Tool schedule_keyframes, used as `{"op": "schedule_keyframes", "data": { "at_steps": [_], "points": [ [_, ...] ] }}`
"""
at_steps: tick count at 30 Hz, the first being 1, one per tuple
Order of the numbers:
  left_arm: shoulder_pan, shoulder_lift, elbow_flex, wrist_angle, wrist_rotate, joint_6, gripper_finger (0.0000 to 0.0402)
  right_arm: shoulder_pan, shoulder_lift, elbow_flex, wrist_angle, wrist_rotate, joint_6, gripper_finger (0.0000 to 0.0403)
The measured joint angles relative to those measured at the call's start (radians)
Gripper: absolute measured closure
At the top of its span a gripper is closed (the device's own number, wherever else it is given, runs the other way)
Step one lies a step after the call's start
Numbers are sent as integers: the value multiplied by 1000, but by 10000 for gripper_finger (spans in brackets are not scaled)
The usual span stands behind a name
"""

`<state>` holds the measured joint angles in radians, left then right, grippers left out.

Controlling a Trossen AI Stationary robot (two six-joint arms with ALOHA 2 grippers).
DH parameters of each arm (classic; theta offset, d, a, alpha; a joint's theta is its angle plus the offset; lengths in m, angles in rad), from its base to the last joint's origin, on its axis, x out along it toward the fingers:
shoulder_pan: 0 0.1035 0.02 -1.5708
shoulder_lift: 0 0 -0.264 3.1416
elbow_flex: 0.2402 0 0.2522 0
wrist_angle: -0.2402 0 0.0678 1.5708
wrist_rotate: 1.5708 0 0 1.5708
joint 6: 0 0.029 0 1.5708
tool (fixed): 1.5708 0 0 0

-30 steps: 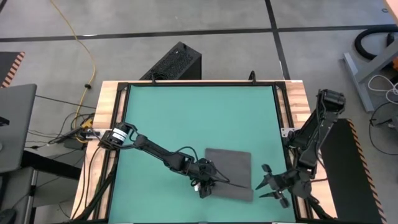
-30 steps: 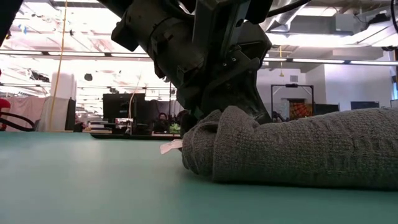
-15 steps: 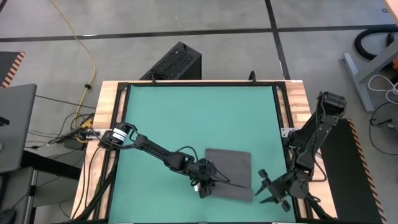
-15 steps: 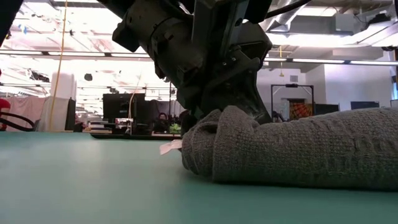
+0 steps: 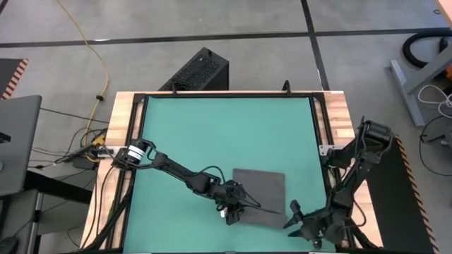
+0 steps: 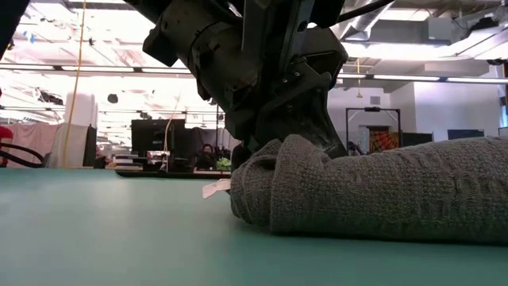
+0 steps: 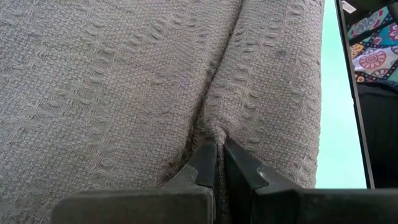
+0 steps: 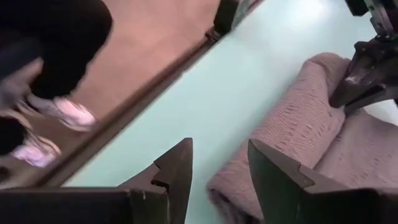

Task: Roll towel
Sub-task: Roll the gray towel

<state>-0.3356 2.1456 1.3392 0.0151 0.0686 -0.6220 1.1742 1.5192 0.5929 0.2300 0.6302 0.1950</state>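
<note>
Rolling has only begun: the left end effector (image 5: 233, 212), closed on the towel's (image 5: 263, 189) folded near edge, with the right end effector (image 5: 300, 224) open beside it.

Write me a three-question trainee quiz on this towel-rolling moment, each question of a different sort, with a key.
1. True or false: the left pincer is shut on the grey towel.
2. Multiple choice: the right pincer is (A) clamped on the towel's far edge, (B) open, beside the towel's near right corner, holding nothing, (C) out of sight.
3. Fill in: the towel lies on the green ____.

Key: 1 true, the wrist view shows its fingers pinching a fold of cloth. 2 B. 3 mat.
</note>
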Motion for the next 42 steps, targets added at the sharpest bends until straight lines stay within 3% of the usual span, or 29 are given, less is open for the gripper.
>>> {"op": "schedule_keyframes", "data": {
  "at_steps": [6, 14, 18, 21, 27, 32, 37, 42],
  "points": [
    [0, 0, 0, 1, 2, 0, 401, -33, 47, 120, -203, 0, 12, 216],
    [0, 0, 0, 3, 4, 21, 401, -66, 48, 253, -469, -20, 153, 153],
    [0, 0, 0, 3, 4, 35, 401, -88, 49, 260, -493, -124, 191, 141],
    [0, 0, 0, 3, 4, 45, 401, -99, 70, 261, -496, -135, 233, 142],
    [-1, 0, 0, 3, 2, 66, 401, -95, 143, 261, -519, -18, 243, 143],
    [-1, 0, 0, 0, -1, 103, 401, -97, 217, 262, -517, 13, 260, 145],
    [7, 0, 0, 0, -7, 140, 401, -96, 245, 264, -515, 13, 351, 180],
    [20, 0, 0, 1, -9, 172, 401, -98, 208, 263, -538, -27, 455, 296]
  ]
}}
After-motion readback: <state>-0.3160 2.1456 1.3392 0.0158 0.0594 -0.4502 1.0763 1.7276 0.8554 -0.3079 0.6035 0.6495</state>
